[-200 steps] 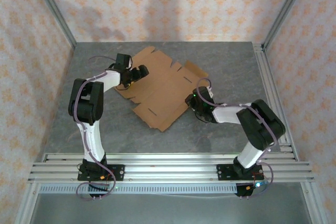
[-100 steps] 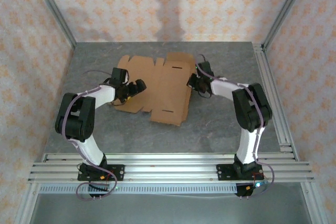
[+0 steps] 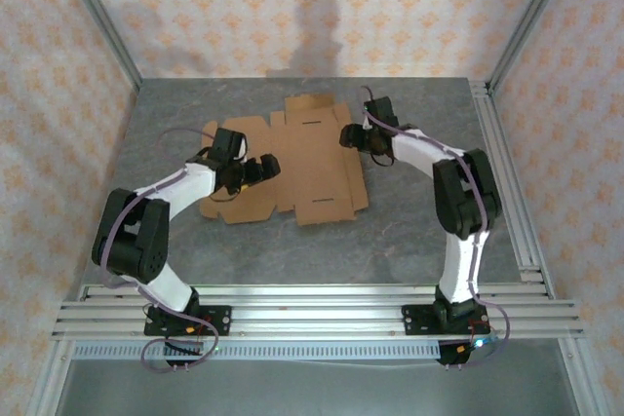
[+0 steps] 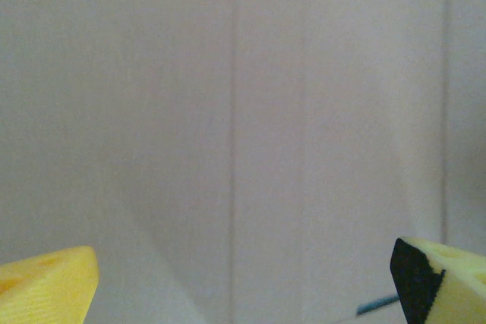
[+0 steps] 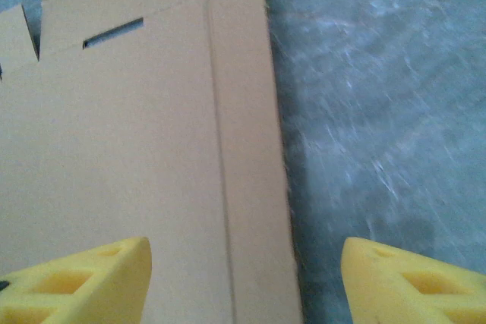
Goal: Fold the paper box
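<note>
Currently | paper box flat on bench | left hand released above it | right hand released at its right edge

The paper box is plain brown, the table mottled grey, the walls pale pink with repeating orange floral motifs, the arms white and black, their fingertips bright yellow.
</note>
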